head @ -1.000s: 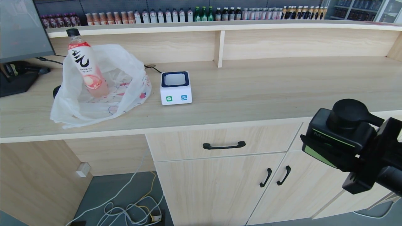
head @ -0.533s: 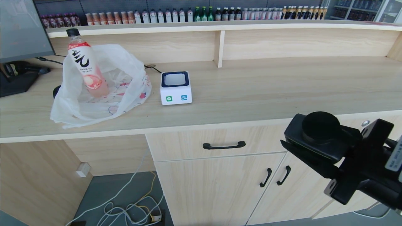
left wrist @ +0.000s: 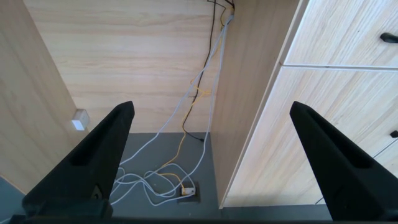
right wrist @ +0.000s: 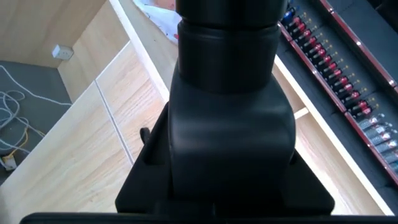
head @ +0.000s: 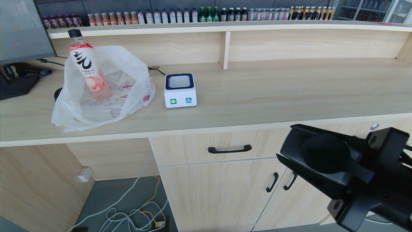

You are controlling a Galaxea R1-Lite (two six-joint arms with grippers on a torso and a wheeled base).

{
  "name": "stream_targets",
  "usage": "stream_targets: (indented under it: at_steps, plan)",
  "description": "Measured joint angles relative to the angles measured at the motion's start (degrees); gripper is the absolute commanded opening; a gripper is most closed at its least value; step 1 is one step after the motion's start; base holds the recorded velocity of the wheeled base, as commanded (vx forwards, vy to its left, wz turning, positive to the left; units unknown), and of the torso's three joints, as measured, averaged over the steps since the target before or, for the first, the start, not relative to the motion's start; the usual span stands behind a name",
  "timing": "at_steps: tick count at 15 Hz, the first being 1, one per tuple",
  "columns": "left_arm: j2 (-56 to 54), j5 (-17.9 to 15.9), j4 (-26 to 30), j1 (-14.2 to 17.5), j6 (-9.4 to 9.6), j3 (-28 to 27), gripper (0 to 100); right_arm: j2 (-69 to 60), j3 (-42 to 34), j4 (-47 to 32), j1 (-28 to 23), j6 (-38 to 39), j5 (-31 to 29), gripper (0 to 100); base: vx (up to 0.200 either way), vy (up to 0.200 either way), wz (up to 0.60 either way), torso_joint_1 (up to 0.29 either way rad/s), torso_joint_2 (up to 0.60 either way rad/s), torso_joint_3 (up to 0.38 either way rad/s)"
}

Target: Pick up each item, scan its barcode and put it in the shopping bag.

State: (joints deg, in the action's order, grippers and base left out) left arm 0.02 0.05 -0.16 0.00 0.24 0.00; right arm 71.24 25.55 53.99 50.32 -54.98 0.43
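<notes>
head view with both wrist views, as i see them from my station.

**pale wooden desk** [head: 257,93]: carries the task's things, all toward my left side.

**white plastic shopping bag** [head: 128,93]: slumped on the desk with its mouth open.

**pink drink bottle with a black cap** [head: 90,69]: stands inside the bag, leaning slightly. its neck and cap rise above the bag's rim.

**white box scanner with a dark blue rim** [head: 180,91]: just beside the bag on its right, not touching it, with its window facing up.

**right claw** [head: 322,161]: my right arm is held low at the right. it sits below the desk's front edge, in front of the cupboard doors [head: 225,193], well apart from bag, bottle and scanner. its black housing points across toward the left. this claw is partly closed, gripping a black object.

**left claw** [left wrist: 211,107]: my left arm hangs below desk height and points nearly level into the open bay under the desk. the two black fingers [left wrist: 93,162] are spread wide, released, with nothing between them. past them lie loose white and yellow cables [left wrist: 158,180], on the floor of the open bay beside the cupboard.

**drawer with a black handle** [head: 229,149]: directly under the desk's edge, left of the right claw.

**row of bottles** [head: 206,14]: lined up on the far shelf behind the desk.
</notes>
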Motion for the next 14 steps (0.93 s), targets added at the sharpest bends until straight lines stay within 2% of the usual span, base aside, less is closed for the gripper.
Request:
stream_targets:
  at_steps: [4, 7, 12, 14]
  plan:
    - [0.0, -0.02, 0.0, 0.0, 0.0, 0.0, 100, 3.86, 3.39, 0.17, 5.29, -4.02, 0.12, 0, 0.0, 0.0, 0.0, 0.0, 0.0, 0.0]
    - [0.0, 0.02, 0.0, 0.0, 0.02, 0.0, 100, 7.12, 6.23, 1.87, 7.34, -10.35, 4.36, 0, 0.0, 0.0, 0.0, 0.0, 0.0, 0.0]
    - [0.0, 0.02, 0.02, 0.0, 0.02, 0.0, 100, 9.11, 4.84, 4.04, 11.45, -15.58, 7.12, 0, 0.0, 0.0, 0.0, 0.0, 0.0, 0.0]
    - [0.0, 0.02, 0.0, 0.0, 0.0, 0.0, 100, 9.3, 4.63, 6.69, 12.0, -21.33, 7.12, 0, 0.0, 0.0, 0.0, 0.0, 0.0, 0.0]
